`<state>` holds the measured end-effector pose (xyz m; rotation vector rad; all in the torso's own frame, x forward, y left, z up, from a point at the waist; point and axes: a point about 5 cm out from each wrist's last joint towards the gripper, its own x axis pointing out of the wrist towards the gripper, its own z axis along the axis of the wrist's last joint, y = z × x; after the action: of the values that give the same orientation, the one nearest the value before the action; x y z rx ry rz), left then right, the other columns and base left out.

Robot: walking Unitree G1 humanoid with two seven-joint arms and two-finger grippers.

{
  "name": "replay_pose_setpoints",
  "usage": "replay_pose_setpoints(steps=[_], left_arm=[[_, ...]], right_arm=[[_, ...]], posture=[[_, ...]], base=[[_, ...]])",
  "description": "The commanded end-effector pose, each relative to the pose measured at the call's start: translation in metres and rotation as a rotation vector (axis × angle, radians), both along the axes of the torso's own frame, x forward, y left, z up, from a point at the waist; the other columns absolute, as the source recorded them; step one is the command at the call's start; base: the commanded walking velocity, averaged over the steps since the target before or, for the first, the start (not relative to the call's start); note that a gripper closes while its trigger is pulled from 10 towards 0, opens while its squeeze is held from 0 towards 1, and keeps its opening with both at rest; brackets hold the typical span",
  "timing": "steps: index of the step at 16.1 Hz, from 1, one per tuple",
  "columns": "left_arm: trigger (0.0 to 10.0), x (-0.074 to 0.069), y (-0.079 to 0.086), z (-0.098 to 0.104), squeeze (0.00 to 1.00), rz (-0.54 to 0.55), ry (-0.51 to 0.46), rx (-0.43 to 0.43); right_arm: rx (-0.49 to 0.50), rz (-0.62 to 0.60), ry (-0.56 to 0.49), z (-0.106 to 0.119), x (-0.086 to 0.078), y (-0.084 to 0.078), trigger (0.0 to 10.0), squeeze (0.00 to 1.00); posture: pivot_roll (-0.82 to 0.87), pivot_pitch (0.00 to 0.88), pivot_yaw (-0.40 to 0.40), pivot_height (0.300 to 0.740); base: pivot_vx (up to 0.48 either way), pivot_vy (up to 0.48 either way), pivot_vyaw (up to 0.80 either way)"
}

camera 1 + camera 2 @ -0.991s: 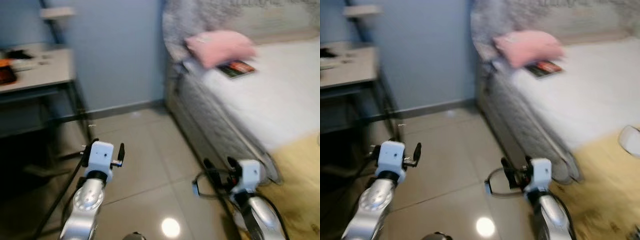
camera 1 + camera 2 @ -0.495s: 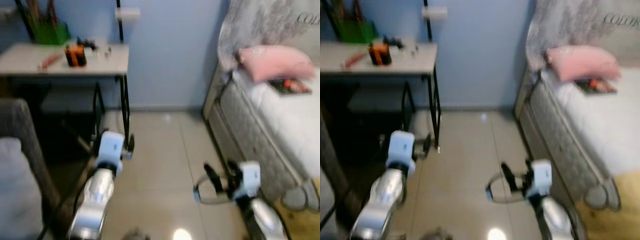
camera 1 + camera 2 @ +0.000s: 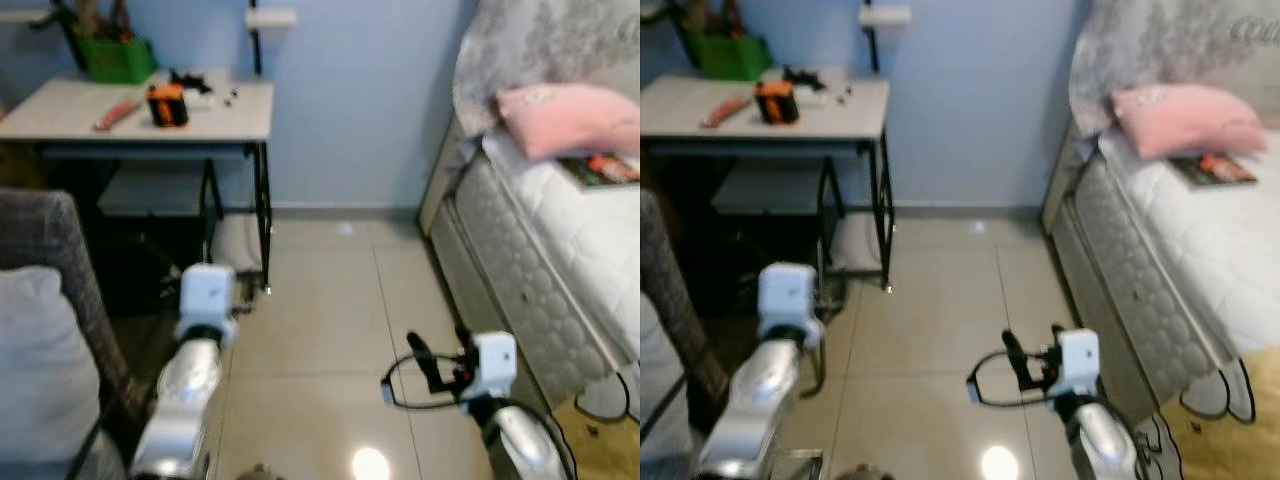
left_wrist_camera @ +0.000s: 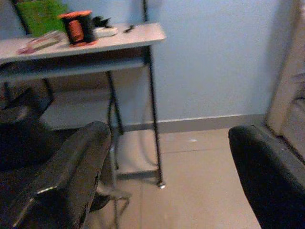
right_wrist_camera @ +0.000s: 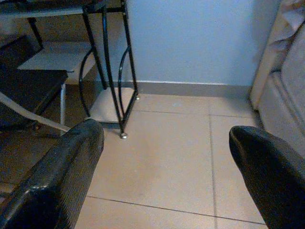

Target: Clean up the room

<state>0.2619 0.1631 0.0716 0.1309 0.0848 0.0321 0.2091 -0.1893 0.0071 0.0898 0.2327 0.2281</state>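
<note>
Two grippers nearest, low over the beige tiled floor [image 3: 320, 310]: left gripper [image 4: 167, 143] with its black fingers spread wide and nothing between them, right gripper [image 5: 167, 143] likewise spread and empty.

Against half a second and a second back, a swing of the whole view to the left. Amounts to a turn of the head camera, not a move of the furniture: less of the bed, more of the desk, and less blur. Reads, as a judgement, as a turn from the bed side toward the desk side in search of something to tidy, with neither arm aimed at any one item.

Near left, a grey fabric chair with a pale cushion [image 3: 40, 330]. Near right, a corner of yellow blanket on the bed. Farther right, a white quilted mattress [image 3: 560, 250] bearing a pink pillow [image 3: 570, 118] and, just beside it on the nearer side, a flat book with a red and dark cover [image 3: 603, 168].

Far left, against the blue wall [image 3: 350, 100], a white desk on black metal legs [image 3: 40, 115] with loose clutter:
- an orange and black spool-like object [image 3: 167, 104]
- a flat pink item [image 3: 118, 113] to its left
- a green basket [image 3: 118, 60] at the far edge

All well apart from both grippers.
</note>
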Motion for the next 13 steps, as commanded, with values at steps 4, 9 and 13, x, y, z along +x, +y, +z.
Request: replay_pose_setpoints(steps=[4, 9, 13], left_arm=[[10.0, 0.005, -0.005, 0.006, 0.00, -0.006, -0.018, -0.012], [10.0, -0.009, 0.000, -0.006, 0.00, -0.036, 0.043, 0.030], [10.0, -0.013, -0.023, 0.011, 0.00, -0.106, -0.035, -0.044]], right_arm=[[-0.002, -0.013, -0.019, 0.006, 0.005, -0.001, 10.0, 0.00], [-0.083, 0.066, -0.059, 0.017, -0.016, 0.007, 10.0, 0.00], [-0.106, 0.037, -0.001, 0.003, -0.051, 0.003, 10.0, 0.00]], posture=[[0.05, 0.000, -0.017, 0.740], [0.06, 0.000, -0.032, 0.740], [0.04, 0.000, -0.045, 0.740]], base=[[0.436, 0.000, 0.00], [0.320, 0.000, 0.00], [0.000, 0.000, 0.00]])
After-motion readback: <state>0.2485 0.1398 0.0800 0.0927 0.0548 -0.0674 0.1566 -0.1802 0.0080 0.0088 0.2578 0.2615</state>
